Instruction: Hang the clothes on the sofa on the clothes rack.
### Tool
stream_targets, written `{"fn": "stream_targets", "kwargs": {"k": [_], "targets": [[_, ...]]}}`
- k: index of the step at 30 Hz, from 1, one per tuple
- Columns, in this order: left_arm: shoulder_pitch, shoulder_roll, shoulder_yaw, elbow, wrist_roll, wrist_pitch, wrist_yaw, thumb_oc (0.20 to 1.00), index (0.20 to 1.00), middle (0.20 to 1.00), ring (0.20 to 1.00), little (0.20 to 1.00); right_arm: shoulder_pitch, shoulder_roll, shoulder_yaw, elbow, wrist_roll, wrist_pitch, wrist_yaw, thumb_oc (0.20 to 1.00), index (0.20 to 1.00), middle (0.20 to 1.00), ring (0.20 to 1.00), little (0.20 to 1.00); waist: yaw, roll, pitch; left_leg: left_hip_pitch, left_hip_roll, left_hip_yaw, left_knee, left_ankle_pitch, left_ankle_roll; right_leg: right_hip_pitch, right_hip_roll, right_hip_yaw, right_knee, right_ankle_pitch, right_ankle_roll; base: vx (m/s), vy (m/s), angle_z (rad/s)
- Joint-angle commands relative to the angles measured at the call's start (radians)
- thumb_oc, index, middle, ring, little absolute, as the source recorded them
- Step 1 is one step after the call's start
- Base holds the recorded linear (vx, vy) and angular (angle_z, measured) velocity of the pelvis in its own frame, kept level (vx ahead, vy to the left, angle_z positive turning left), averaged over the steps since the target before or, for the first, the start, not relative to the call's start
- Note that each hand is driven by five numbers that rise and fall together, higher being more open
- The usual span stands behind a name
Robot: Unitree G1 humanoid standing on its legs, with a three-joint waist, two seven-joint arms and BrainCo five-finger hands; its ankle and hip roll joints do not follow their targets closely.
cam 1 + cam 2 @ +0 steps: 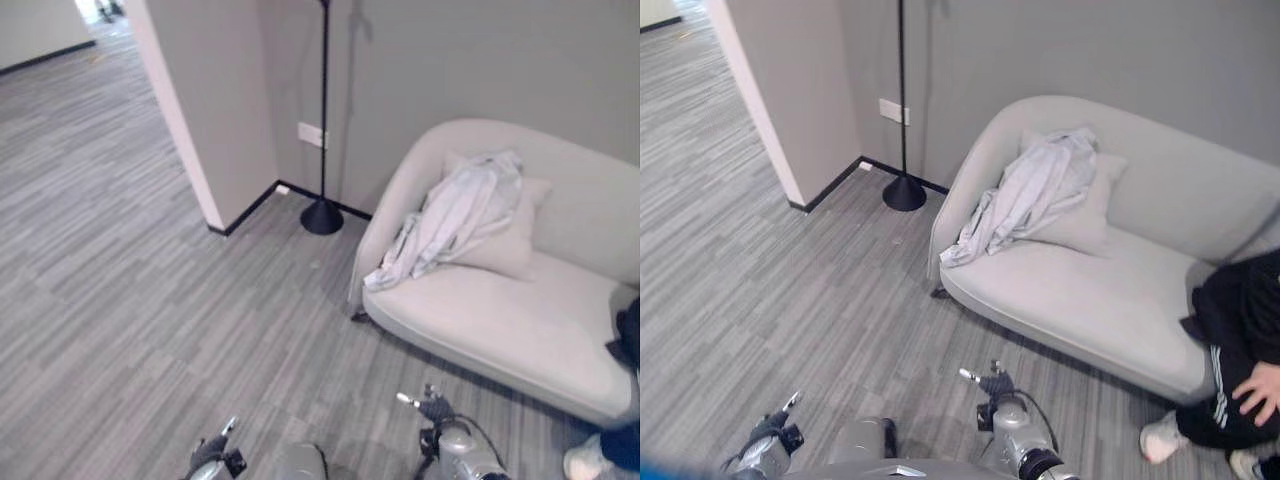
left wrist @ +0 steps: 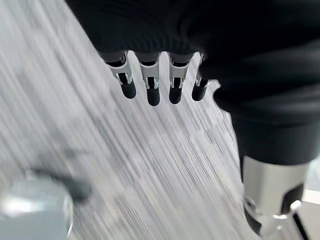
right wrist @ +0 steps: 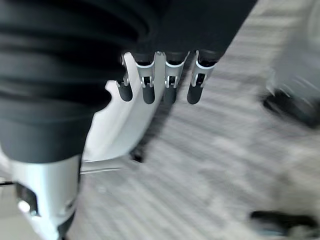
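I am watching the pale grey garment (image 1: 455, 218) lying draped over the cushion (image 1: 505, 245) at the sofa (image 1: 1110, 300) back, one end trailing down onto the seat, well apart from both hands. My left hand (image 2: 150, 80) and right hand (image 3: 160, 80) are hanging low over the floor (image 1: 150, 300), fingers released and grasping nothing. I am judging the risks: a person (image 1: 1240, 350) is sitting at the sofa's far end, so a wide reach may be brushing them, and a grab could be catching the cushion with the cloth. I am seeing no containers here.
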State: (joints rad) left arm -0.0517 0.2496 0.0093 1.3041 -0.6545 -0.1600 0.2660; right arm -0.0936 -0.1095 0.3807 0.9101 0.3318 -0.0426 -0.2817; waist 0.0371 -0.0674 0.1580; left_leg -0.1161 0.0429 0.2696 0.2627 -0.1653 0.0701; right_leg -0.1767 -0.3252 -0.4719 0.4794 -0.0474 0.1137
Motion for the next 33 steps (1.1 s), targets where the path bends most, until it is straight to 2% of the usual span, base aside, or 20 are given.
{"fn": "stream_targets", "kwargs": {"k": [1,4,7,11,14,15,17,19,21,22,23,24,25,26,28,29,30,31,32,33], "targets": [[-0.007,0.007,0.013,-0.048,-0.012,-0.017,0.005,1.0,1.0,1.0,1.0,1.0,-0.074,-0.057,0.007,0.01,0.023,-0.047,-0.035,1.0,1.0,1.0,1.0,1.0,-0.013,-0.002,0.015,0.118,0.027,-0.062,-0.149,0.024,-0.07,0.025,0.056,0.027,-0.153,0.027,-0.011,0.14,0.219,-0.34],[-0.011,-0.036,-0.032,-0.083,-0.007,-0.02,-0.004,1.0,1.0,1.0,1.0,1.0,-0.066,-0.066,-0.011,-0.007,0.042,-0.048,-0.057,1.0,1.0,1.0,1.0,1.0,-0.043,-0.005,0.024,0.162,0.002,-0.057,-0.175,0.007,-0.063,0.002,0.089,0.031,-0.203,0.067,-0.001,0.12,0.072,0.01],[-0.003,-0.082,-0.103,-0.099,0.036,-0.011,-0.029,1.0,1.0,1.0,1.0,1.0,-0.068,-0.062,-0.002,-0.035,0.039,-0.047,-0.059,1.0,1.0,1.0,1.0,1.0,-0.065,-0.002,0.024,0.184,0.005,-0.052,-0.177,-0.01,-0.063,-0.015,0.071,0.036,-0.25,0.107,0.017,0.16,-0.068,0.15],[0.032,-0.098,-0.088,-0.077,0.027,0.008,-0.042,1.0,1.0,1.0,1.0,1.0,-0.043,-0.059,-0.004,-0.027,0.025,-0.037,-0.056,1.0,1.0,1.0,1.0,1.0,-0.063,-0.006,-0.033,0.226,0.015,-0.029,-0.204,-0.026,-0.075,0.028,0.102,0.036,-0.27,0.064,-0.002,0.27,-0.159,0.02],[0.043,-0.091,-0.066,-0.065,0.033,0.01,-0.035,1.0,1.0,1.0,1.0,1.0,-0.003,-0.078,-0.009,-0.073,0.013,-0.044,-0.055,1.0,1.0,1.0,1.0,1.0,-0.078,-0.001,-0.062,0.244,0.071,-0.015,-0.114,-0.07,-0.112,0.073,0.141,0.051,-0.28,0.0,-0.035,0.27,-0.236,-0.1],[0.043,-0.092,-0.066,-0.065,0.033,0.01,-0.035,1.0,1.0,1.0,1.0,1.0,-0.003,-0.078,-0.009,-0.074,0.013,-0.044,-0.055,1.0,1.0,1.0,1.0,1.0,-0.078,0.0,-0.062,0.243,0.073,-0.015,-0.11,-0.072,-0.113,0.074,0.143,0.051,-0.281,0.0,-0.036,0.23,-0.247,-0.17],[0.038,-0.098,-0.078,-0.118,0.022,-0.012,-0.021,1.0,1.0,1.0,1.0,1.0,0.002,-0.099,-0.025,-0.079,0.016,-0.057,-0.061,1.0,1.0,1.0,1.0,1.0,-0.073,0.007,-0.068,0.198,0.128,-0.012,0.061,0.028,-0.169,0.135,0.197,0.068,-0.349,-0.018,-0.071,0.2,-0.247,-0.3],[0.033,-0.101,-0.092,-0.148,0.012,-0.019,-0.025,1.0,1.0,1.0,1.0,1.0,0.004,-0.111,-0.034,-0.083,0.019,-0.067,-0.063,1.0,1.0,1.0,1.0,1.0,-0.066,0.009,-0.056,0.134,0.165,-0.042,0.221,0.125,-0.199,0.172,0.235,0.082,-0.387,-0.032,-0.103,0.14,-0.218,-0.42],[0.028,-0.108,-0.103,-0.168,0.004,-0.027,-0.026,1.0,1.0,1.0,1.0,1.0,-0.009,-0.128,-0.037,-0.069,0.007,-0.071,-0.067,1.0,1.0,1.0,1.0,1.0,-0.053,0.006,-0.039,0.082,0.18,-0.087,0.36,0.196,-0.206,0.211,0.266,0.107,-0.408,-0.051,-0.133,0.12,-0.144,-0.54],[0.028,-0.108,-0.103,-0.168,0.004,-0.027,-0.026,1.0,1.0,1.0,1.0,1.0,-0.009,-0.128,-0.037,-0.069,0.007,-0.071,-0.067,1.0,1.0,1.0,1.0,1.0,-0.053,0.006,-0.039,0.081,0.18,-0.087,0.36,0.196,-0.206,0.211,0.266,0.106,-0.408,-0.051,-0.133,0.05,-0.078,-0.66],[0.023,-0.113,-0.11,-0.169,-0.005,-0.028,-0.027,1.0,1.0,1.0,1.0,1.0,-0.019,-0.138,-0.038,-0.061,0.003,-0.071,-0.068,1.0,1.0,1.0,1.0,1.0,-0.05,-0.011,-0.035,0.042,0.173,-0.095,0.383,0.22,-0.179,0.216,0.254,0.106,-0.419,-0.044,-0.143,0.15,-0.05,-0.63],[0.025,-0.128,-0.119,-0.19,-0.032,-0.034,-0.027,1.0,1.0,1.0,1.0,1.0,-0.032,-0.145,-0.039,-0.05,-0.01,-0.071,-0.079,1.0,1.0,1.0,1.0,1.0,-0.038,-0.009,-0.029,-0.003,0.186,-0.117,0.372,0.177,-0.173,0.248,0.264,0.137,-0.425,-0.067,-0.135,0.21,-0.025,-0.45],[0.031,-0.134,-0.119,-0.214,-0.061,-0.038,-0.031,1.0,1.0,1.0,1.0,1.0,-0.041,-0.164,-0.034,-0.081,-0.053,-0.073,-0.086,1.0,1.0,1.0,1.0,1.0,-0.027,-0.022,-0.029,-0.042,0.18,-0.102,0.28,0.165,-0.146,0.258,0.253,0.144,-0.444,-0.059,-0.127,0.21,0.001,-0.43],[0.031,-0.134,-0.119,-0.215,-0.061,-0.038,-0.031,1.0,1.0,1.0,1.0,1.0,-0.041,-0.165,-0.034,-0.081,-0.053,-0.072,-0.086,1.0,1.0,1.0,1.0,1.0,-0.026,-0.022,-0.029,-0.04,0.179,-0.101,0.279,0.165,-0.146,0.259,0.253,0.145,-0.444,-0.059,-0.126,0.11,0.052,-0.33],[0.038,-0.137,-0.119,-0.255,-0.091,-0.048,-0.025,1.0,1.0,1.0,1.0,1.0,-0.043,-0.183,-0.024,-0.119,-0.112,-0.068,-0.096,1.0,1.0,1.0,1.0,1.0,-0.016,-0.021,-0.026,-0.072,0.181,-0.096,0.146,0.165,-0.151,0.27,0.247,0.152,-0.446,-0.068,-0.116,0.13,0.082,-0.25],[0.041,-0.137,-0.121,-0.278,-0.101,-0.053,-0.025,1.0,1.0,1.0,1.0,1.0,-0.048,-0.199,-0.014,-0.138,-0.158,-0.062,-0.103,1.0,1.0,1.0,1.0,1.0,-0.009,-0.018,-0.023,-0.085,0.181,-0.097,0.063,0.178,-0.156,0.281,0.249,0.157,-0.446,-0.077,-0.112,0.19,0.12,-0.14],[0.041,-0.14,-0.126,-0.296,-0.105,-0.057,-0.025,1.0,1.0,1.0,1.0,1.0,-0.054,-0.212,-0.002,-0.149,-0.217,-0.053,-0.11,1.0,1.0,1.0,1.0,1.0,0.0,-0.011,-0.017,-0.099,0.177,-0.109,-0.018,0.225,-0.169,0.297,0.259,0.164,-0.446,-0.087,-0.108,0.14,0.084,-0.09],[0.041,-0.14,-0.126,-0.296,-0.105,-0.057,-0.025,1.0,1.0,1.0,1.0,1.0,-0.054,-0.212,-0.002,-0.149,-0.217,-0.053,-0.11,1.0,1.0,1.0,1.0,1.0,0.0,-0.011,-0.017,-0.099,0.177,-0.109,-0.018,0.225,-0.169,0.297,0.259,0.164,-0.446,-0.087,-0.108,0.22,0.12,-0.04],[0.034,-0.14,-0.14,-0.302,-0.1,-0.064,-0.023,1.0,1.0,1.0,1.0,1.0,-0.072,-0.224,0.009,-0.141,-0.278,-0.045,-0.125,1.0,1.0,1.0,1.0,1.0,0.015,0.001,-0.005,-0.109,0.173,-0.141,-0.134,0.297,-0.193,0.326,0.269,0.176,-0.443,-0.1,-0.101,0.14,0.076,-0.15],[0.033,-0.14,-0.14,-0.302,-0.1,-0.064,-0.023,1.0,1.0,1.0,1.0,1.0,-0.072,-0.224,0.009,-0.141,-0.278,-0.045,-0.125,1.0,1.0,1.0,1.0,1.0,0.015,0.001,-0.005,-0.109,0.173,-0.141,-0.134,0.297,-0.193,0.326,0.268,0.176,-0.443,-0.1,-0.101,0.38,0.23,-0.29]]}}
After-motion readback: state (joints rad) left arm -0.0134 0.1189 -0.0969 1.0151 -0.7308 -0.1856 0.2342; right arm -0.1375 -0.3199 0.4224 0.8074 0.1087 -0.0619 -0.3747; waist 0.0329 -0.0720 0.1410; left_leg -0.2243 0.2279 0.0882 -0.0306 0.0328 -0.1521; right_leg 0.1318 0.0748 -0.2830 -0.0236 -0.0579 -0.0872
